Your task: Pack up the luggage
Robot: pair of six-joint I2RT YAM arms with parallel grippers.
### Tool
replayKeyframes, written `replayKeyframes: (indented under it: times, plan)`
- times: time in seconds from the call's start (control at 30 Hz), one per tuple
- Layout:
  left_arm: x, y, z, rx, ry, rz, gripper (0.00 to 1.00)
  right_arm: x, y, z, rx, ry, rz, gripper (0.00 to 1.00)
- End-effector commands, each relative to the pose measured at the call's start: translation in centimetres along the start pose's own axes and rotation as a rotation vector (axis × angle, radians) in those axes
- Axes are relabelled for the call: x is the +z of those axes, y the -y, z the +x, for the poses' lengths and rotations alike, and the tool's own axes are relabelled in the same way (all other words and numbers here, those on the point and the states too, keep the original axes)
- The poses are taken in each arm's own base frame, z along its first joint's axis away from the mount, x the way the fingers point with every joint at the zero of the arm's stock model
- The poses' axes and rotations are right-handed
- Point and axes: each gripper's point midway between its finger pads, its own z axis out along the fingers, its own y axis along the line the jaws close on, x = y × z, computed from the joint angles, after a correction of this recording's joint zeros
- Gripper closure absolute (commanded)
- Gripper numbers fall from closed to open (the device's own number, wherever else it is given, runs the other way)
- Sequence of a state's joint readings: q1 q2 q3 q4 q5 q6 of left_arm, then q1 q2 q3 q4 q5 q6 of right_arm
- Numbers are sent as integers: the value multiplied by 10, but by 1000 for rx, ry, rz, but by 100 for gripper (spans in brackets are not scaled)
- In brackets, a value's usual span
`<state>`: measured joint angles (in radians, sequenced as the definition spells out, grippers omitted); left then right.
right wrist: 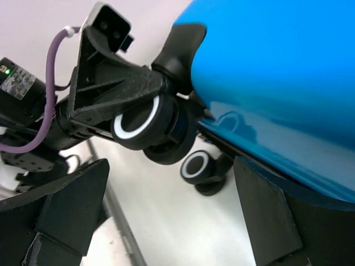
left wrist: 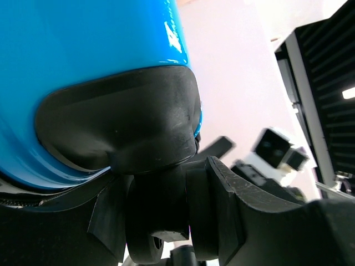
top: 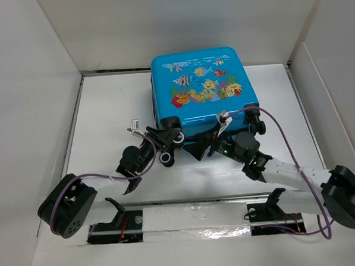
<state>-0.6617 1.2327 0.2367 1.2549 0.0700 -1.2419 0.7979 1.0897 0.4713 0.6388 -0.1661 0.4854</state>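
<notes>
The luggage (top: 202, 84) lies flat and zipped shut on the white table, its bright-blue fish-print shell facing up. My left gripper (top: 169, 143) is at its near-left corner, shut on one of its small black wheels (left wrist: 158, 205), with a finger on each side of it. In the right wrist view that held wheel (right wrist: 138, 119) has a white ring, and a second wheel (right wrist: 197, 166) is fixed to the luggage below it. My right gripper (right wrist: 166, 216) stands wide open by the near edge of the blue shell (right wrist: 277, 66), holding nothing; its right finger is next to the shell.
White walls (top: 38, 86) enclose the table on the left, back and right. A metal rail (top: 194, 218) with both arm bases runs along the near edge. Purple cables (top: 285, 133) loop over both arms. The two wrists sit close together in front of the luggage.
</notes>
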Motion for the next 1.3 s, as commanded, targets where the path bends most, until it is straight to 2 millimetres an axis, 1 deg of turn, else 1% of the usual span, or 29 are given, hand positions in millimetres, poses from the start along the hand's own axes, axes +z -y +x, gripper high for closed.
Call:
replayKeyframes:
  times: [0.0, 0.03, 0.1, 0.13, 0.2, 0.23, 0.27, 0.3, 0.33, 0.37, 0.4, 0.43, 0.47, 0.5, 0.53, 0.6, 0.63, 0.67, 0.73, 0.77, 0.83, 0.87, 0.9, 0.93, 0.97, 1.07, 1.17, 1.2, 1.27]
  plan:
    - [-15, 73, 11, 63, -58, 343, 100, 6, -27, -15, 89, 94, -153, 0]
    - [-16, 76, 12, 58, -63, 356, 100, 9, -26, -13, 109, 102, -178, 0]
    - [-20, 75, 14, 55, -74, 362, 100, 10, -27, -6, 175, 96, -196, 0]
    - [-21, 75, 14, 51, -75, 365, 100, 13, -28, -9, 190, 124, -212, 0]
    - [-24, 73, 17, 48, -89, 364, 100, 13, -33, -8, 230, 132, -236, 0]
    - [-26, 75, 17, 48, -88, 371, 100, 13, -37, -13, 233, 155, -263, 0]
    - [-28, 72, 18, 47, -92, 366, 100, 16, -38, -6, 240, 135, -282, 0]
    - [-28, 71, 17, 47, -90, 362, 100, 17, -43, -10, 257, 142, -312, 0]
    - [-29, 71, 17, 47, -89, 364, 100, 15, -53, -19, 257, 179, -368, 0]
    - [-30, 70, 17, 46, -88, 362, 100, 18, -55, -11, 274, 161, -390, 0]
    - [-30, 70, 18, 49, -92, 363, 100, 16, -61, -12, 312, 171, -419, 0]
    - [-31, 71, 18, 49, -91, 366, 100, 13, -67, -20, 317, 207, -462, 0]
    - [-31, 72, 18, 51, -92, 368, 100, 14, -67, -20, 331, 211, -469, 0]
    - [-31, 73, 19, 54, -97, 372, 100, 18, -63, -12, 362, 193, -463, 0]
    - [-31, 74, 19, 55, -100, 378, 100, 21, -66, -17, 367, 209, -485, 0]
    - [-31, 75, 21, 63, -110, 383, 100, 27, -65, -13, 391, 207, -502, 0]
    - [-32, 75, 21, 66, -109, 385, 100, 24, -71, -23, 384, 246, -547, 0]
    - [-34, 72, 22, 64, -113, 378, 100, 26, -74, -29, 390, 262, -562, 0]
    - [-36, 72, 21, 69, -108, 375, 100, 27, -70, -40, 371, 283, -556, 0]
    - [-35, 70, 22, 79, -110, 368, 100, 27, -74, -45, 360, 289, -565, 0]
    - [-36, 69, 22, 90, -113, 357, 100, 27, -71, -57, 329, 300, -547, 0]
    - [-36, 67, 22, 100, -109, 354, 100, 27, -71, -59, 328, 304, -534, 0]
    - [-36, 69, 22, 105, -109, 357, 100, 26, -66, -64, 310, 314, -515, 0]
    - [-37, 68, 22, 113, -112, 353, 100, 28, -64, -62, 313, 302, -497, 0]
    - [-36, 69, 23, 119, -114, 354, 100, 26, -61, -70, 305, 320, -483, 0]
    - [-37, 71, 24, 131, -120, 365, 100, 30, -48, -69, 308, 315, -436, 0]
    - [-37, 71, 27, 145, -136, 375, 100, 32, -44, -72, 320, 329, -442, 5]
    - [-37, 72, 28, 150, -146, 381, 100, 36, -41, -67, 336, 319, -437, 9]
    - [-36, 71, 30, 154, -153, 383, 100, 38, -42, -72, 342, 337, -456, 12]
